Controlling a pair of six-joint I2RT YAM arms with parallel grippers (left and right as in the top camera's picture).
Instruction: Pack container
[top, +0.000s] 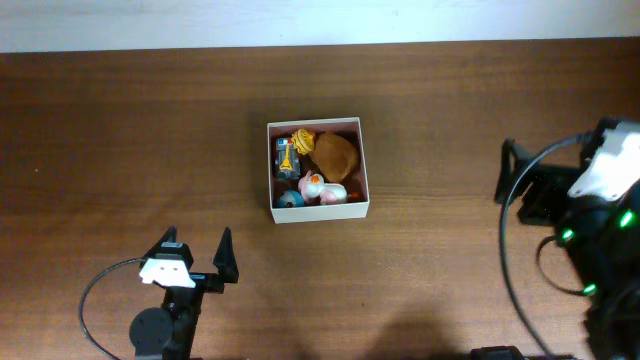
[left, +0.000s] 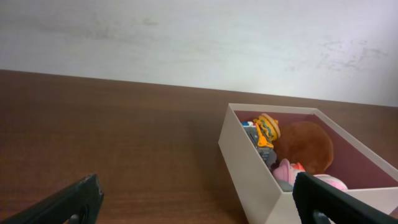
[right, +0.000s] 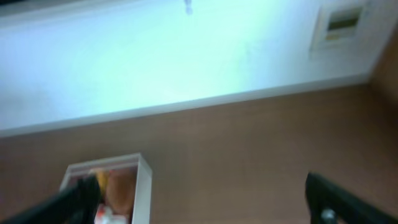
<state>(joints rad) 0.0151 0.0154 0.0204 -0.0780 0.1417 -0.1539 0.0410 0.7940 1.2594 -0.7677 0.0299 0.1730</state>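
Matt white container (top: 319, 212); smooth wood-grain table (top: 150, 140); glossy plastic toys (top: 312, 186)

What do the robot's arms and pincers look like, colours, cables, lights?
Both are mostly black. The left pincer has two pointed black fingers, a white block behind them and a thin grey cable looping off. The right pincer is black too; its arm carries a white cover, black cables and small green lights.
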